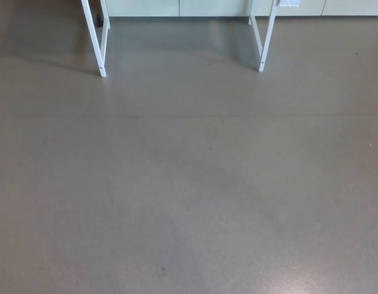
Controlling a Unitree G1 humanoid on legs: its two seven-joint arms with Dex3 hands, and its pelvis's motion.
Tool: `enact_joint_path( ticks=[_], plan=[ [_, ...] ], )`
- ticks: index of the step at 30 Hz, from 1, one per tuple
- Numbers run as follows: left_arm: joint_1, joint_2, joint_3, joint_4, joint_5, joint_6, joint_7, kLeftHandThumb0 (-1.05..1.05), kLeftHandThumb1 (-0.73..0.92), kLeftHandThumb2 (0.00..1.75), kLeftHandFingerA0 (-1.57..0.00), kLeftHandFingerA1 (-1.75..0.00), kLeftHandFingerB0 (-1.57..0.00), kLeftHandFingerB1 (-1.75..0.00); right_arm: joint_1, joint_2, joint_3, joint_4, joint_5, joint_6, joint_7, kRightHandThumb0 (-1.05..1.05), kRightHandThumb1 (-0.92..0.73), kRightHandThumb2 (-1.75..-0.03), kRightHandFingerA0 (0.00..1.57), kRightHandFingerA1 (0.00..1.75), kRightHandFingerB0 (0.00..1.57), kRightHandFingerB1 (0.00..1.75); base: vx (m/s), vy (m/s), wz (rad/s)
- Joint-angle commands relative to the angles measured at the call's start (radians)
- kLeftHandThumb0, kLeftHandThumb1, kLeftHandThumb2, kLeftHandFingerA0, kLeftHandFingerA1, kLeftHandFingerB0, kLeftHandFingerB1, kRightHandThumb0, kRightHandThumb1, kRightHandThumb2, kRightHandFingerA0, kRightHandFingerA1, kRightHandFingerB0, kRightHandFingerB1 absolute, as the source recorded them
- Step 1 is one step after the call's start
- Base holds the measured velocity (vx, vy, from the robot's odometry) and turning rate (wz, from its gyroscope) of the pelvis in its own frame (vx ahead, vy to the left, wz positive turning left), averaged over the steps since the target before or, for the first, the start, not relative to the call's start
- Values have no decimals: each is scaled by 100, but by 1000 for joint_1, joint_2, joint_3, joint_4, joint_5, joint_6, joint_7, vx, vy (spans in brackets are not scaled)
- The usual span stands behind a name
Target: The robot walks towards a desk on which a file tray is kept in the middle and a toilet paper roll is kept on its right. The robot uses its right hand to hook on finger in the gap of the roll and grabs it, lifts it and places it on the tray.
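Observation:
Only the lower parts of the desk show in the head view: a white left leg frame (95, 43) and a white right leg frame (264, 40) at the top of the picture. The desk top, the file tray and the toilet paper roll lie above the picture's edge and are hidden. Neither of my hands nor any part of my arms is in view.
Grey-brown floor (189, 184) fills nearly the whole picture between me and the desk legs. A pale cabinet or wall base (176, 7) runs along the top edge behind the desk. A small dark object (100, 19) sits by the left leg.

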Motion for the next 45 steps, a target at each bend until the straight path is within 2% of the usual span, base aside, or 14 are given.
enact_joint_path(
  ticks=[1, 20, 21, 22, 24, 30, 32, 33, 35, 39, 40, 42, 43, 45],
  plan=[
    [3, 16, 8, 2, -15, -37, -11, -92, 31, 116, -61, -99, 0, -69, -2, -17, -5, 5, 11, -16, 9, -79, -80, -66, 13, 29, 0, 10, 0, 0, 0],
    [9, 4, 39, -15, -45, -17, 22, -65, 42, 113, -43, -79, -5, -60, -13, -27, -4, 4, 8, -12, 13, -79, -80, -66, 13, 29, 0, 10, 0, 0, 0],
    [8, 4, 40, -21, -45, -6, 29, -87, 67, 76, -49, -95, -28, -74, -13, -27, -4, 4, 9, -12, 13, -79, -80, -66, 13, 29, 0, 10, 0, 0, 0],
    [10, 4, 39, -23, -43, -7, 30, -88, 67, 76, -51, -93, -29, -74, -13, -27, -4, 4, 9, -12, 13, -79, -80, -66, 13, 29, 0, 10, 0, 0, 0],
    [11, 7, 31, -17, -33, -18, 23, -63, 38, 110, -46, -81, -9, -61, -13, -27, -4, 4, 9, -12, 13, -79, -80, -66, 13, 29, 0, 10, 0, 0, 0],
    [15, 6, 38, -17, -40, -25, 15, -68, 40, 112, -47, -82, -6, -61, -13, -27, -4, 4, 8, -12, 13, -79, -80, -66, 13, 29, 0, 10, 0, 0, 0],
    [13, 5, 35, -14, -37, -23, 26, -101, 65, 77, -59, -99, -35, -83, -13, -27, -4, 4, 8, -12, 13, -79, -80, -66, 13, 29, 0, 10, 0, 0, 0],
    [14, 5, 36, -13, -38, -27, 22, -71, 37, 111, -49, -84, -4, -61, -13, -27, -4, 4, 8, -12, 13, -79, -80, -66, 13, 29, 0, 10, 0, 0, 0],
    [13, 4, 37, -9, -41, -36, 7, -80, 35, 113, -52, -90, 0, -63, -14, -28, -5, 3, 9, -12, 14, -79, -80, -66, 13, 29, 0, 10, 0, 0, 0],
    [5, 7, 12, -7, -19, -28, 27, -105, 55, 117, -66, -98, -37, -83, -16, -29, -6, 2, 10, -11, 15, -79, -80, -66, 13, 29, 0, 10, 0, 0, 0],
    [2, 5, 34, -11, -45, -20, 18, -71, 35, 110, -49, -85, -5, -62, -19, -30, -6, 0, 10, -10, 15, -79, -80, -66, 13, 29, 0, 10, 0, 0, 0],
    [3, 9, 14, -18, -27, -20, 23, -97, 68, 76, -57, -96, -33, -80, -20, -30, -6, 0, 10, -10, 15, -79, -80, -66, 13, 29, 0, 10, 0, 0, 0],
    [5, 8, 19, -18, -34, -25, 14, -66, 41, 113, -45, -81, -6, -60, -20, -30, -6, 1, 10, -10, 15, -79, -80, -66, 13, 29, 0, 10, 0, 0, 0],
    [-2, 4, 23, -19, -39, -20, 25, -67, 39, 112, -47, -82, -6, -61, -22, -31, -8, 0, 12, -10, 16, -79, -80, -66, 13, 29, 0, 10, -4, -3, -8]
  ],
)
